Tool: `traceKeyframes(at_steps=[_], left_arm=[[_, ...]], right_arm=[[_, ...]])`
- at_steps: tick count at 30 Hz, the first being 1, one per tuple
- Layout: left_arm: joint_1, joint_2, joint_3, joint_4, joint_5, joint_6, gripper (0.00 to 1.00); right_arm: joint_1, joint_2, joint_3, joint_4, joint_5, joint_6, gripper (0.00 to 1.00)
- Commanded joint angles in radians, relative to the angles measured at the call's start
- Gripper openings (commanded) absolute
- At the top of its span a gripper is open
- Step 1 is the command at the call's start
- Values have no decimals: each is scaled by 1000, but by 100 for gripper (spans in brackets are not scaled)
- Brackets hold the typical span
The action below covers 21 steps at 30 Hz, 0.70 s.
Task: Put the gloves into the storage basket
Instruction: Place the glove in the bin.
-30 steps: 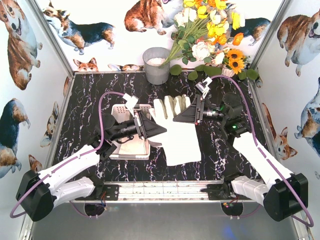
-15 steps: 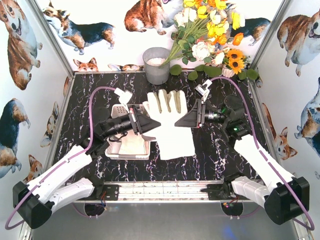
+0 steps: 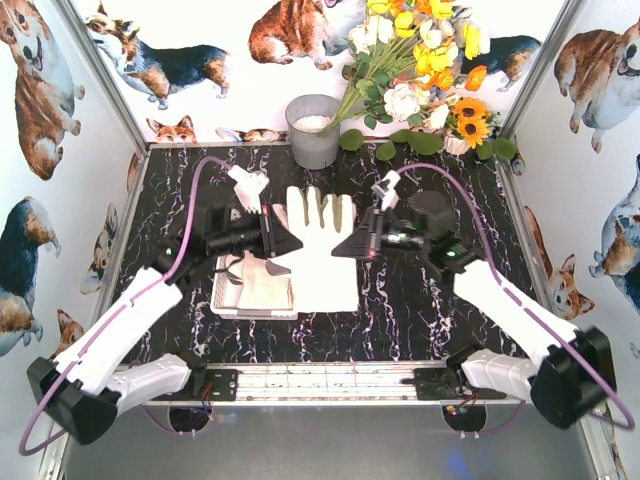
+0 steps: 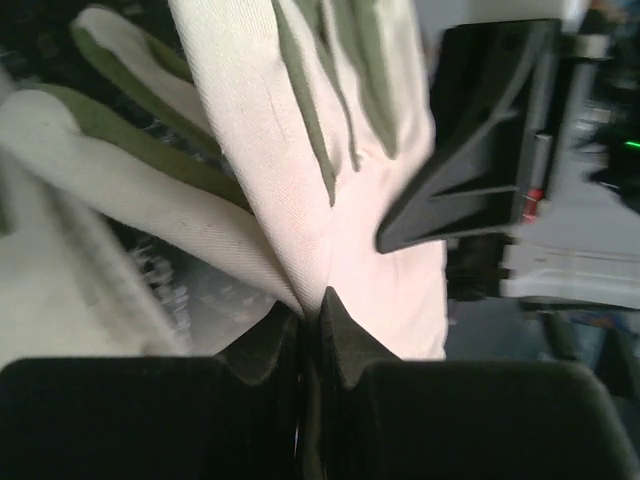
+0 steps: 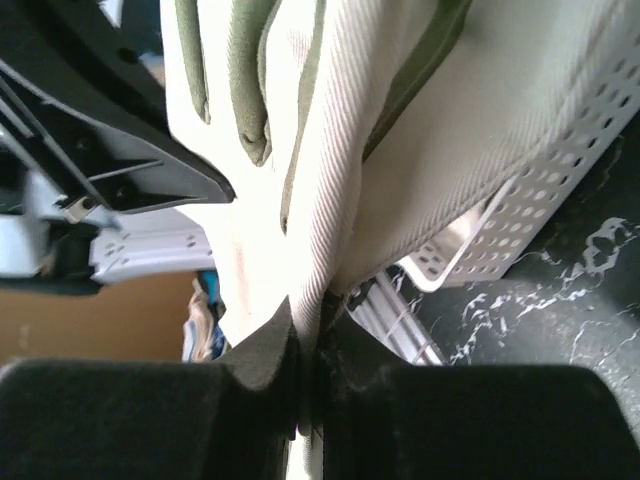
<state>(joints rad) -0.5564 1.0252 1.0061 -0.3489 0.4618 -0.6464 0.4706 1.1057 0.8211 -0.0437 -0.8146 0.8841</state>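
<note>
A cream-white glove (image 3: 322,255) with grey finger patches hangs spread between both grippers, its fingers pointing to the far side. My left gripper (image 3: 298,245) is shut on its left edge, and the left wrist view shows the cloth (image 4: 345,170) pinched at the tips (image 4: 312,308). On the right edge my right gripper (image 3: 336,247) is shut, the fabric (image 5: 300,150) squeezed between its pads (image 5: 308,318). The glove hangs over the right side of the white storage basket (image 3: 222,300), which holds another glove (image 3: 262,290). The basket's slotted wall (image 5: 520,215) appears in the right wrist view.
A grey metal bucket (image 3: 313,130) stands at the back of the black marble table (image 3: 430,310). A flower bouquet (image 3: 420,70) leans at the back right. Walls with dog prints close in the left, right and far sides.
The right gripper has shut on the glove's right edge. Both arms have carried the glove toward the far left, from beside the basket to over its right side.
</note>
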Motion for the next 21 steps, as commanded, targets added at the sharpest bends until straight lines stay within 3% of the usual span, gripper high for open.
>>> traceKeyframes(at_steps=[1,10,16,21], left_arm=[[71,63,133,-360,-182,181,0],[130,94,169,-508,-400,322,0],[170,145,189,-515,-515,403,0],[227,212,187,-472,-504,452,0]], right_arm=[[123,75,76,-77,254,-42,0],[347,223,131,-18,667,7,0],[411,375,224,13,767,-35,0],[435,489,300,6,821,-81,0]])
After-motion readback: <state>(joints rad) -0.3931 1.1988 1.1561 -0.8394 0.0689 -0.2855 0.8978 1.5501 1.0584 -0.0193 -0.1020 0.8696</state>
